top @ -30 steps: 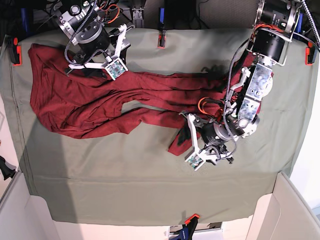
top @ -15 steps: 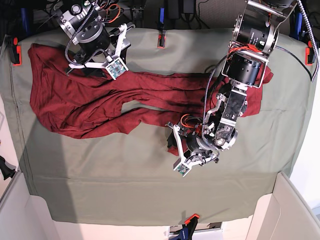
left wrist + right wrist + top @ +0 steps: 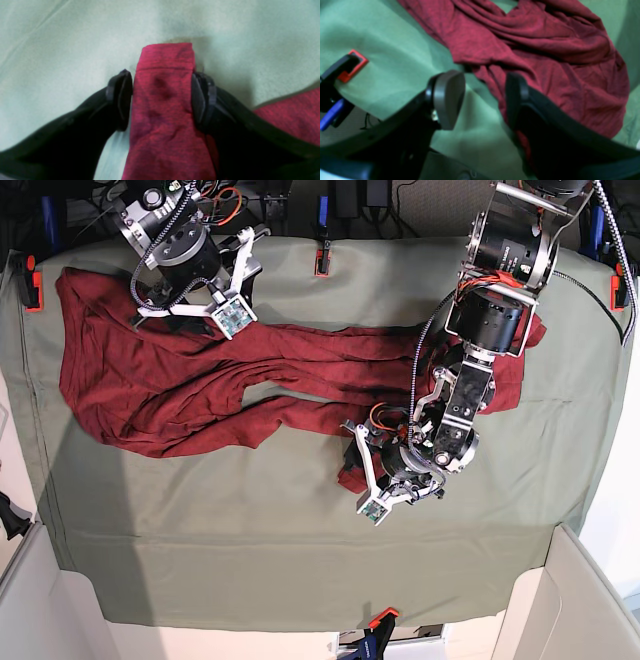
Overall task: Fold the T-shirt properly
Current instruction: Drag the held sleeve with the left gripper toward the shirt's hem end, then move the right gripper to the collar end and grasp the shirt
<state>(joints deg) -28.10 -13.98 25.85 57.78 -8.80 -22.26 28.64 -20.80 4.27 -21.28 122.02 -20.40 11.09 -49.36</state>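
Sage-green cloth covered the whole bench, pinned at its far edge by clamps and at the near edge by another. In the base view the T-shirt lay crumpled across the far half of the bench, its bulk bunched toward the far corner on the view's left and a long twisted band of red running toward the other side. One sleeve trailed from that band toward the middle of the bench, ending at the left gripper. The right gripper hung over the shirt's far edge, near the far corner on the view's left.

From the left wrist view, the left gripper had its jaws set on either side of a sleeve cuff. Both dark pads touched the sides of the red fabric, not yet gripping it, and the stitched hem poked out just beyond them over the pale cloth. More of the shirt showed at the right edge of that view.

From the right wrist view, the right gripper stood with its jaws apart and nothing between them. Its fingers hung above the green cloth, with the rumpled T-shirt spread just beyond and under one finger. A red-and-black clamp sat at the cloth's edge on that view's left.
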